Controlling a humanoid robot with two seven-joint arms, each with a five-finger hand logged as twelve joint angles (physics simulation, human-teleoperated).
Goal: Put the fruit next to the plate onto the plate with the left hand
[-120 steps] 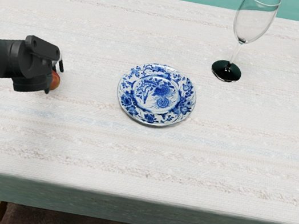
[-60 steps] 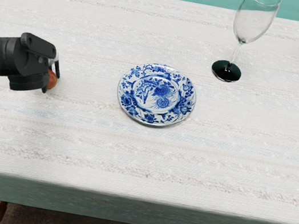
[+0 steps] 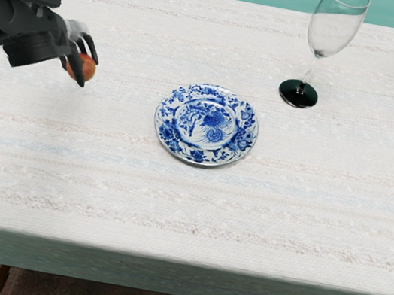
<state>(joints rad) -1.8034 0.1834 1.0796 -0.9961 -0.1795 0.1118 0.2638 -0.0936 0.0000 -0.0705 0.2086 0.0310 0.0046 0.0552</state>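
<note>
Clamping the fruit (image 3: 85,67), your left hand (image 3: 45,37) hovers near the desk's (image 3: 185,214) far-left corner, apparently raised to clear the rim of the plate (image 3: 206,124), which sits mid-desk, well apart: you need a rightward carry.

Left hand (image 3: 45,44) closed in grasp

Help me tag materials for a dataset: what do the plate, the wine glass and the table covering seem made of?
Plate: probably glazed ceramic or porcelain, white with a blue floral pattern. Wine glass: clear glass, the background shows through its bowl; the foot looks dark. Table covering: apparently matte woven cloth, whitish with faint textured bands.
</note>
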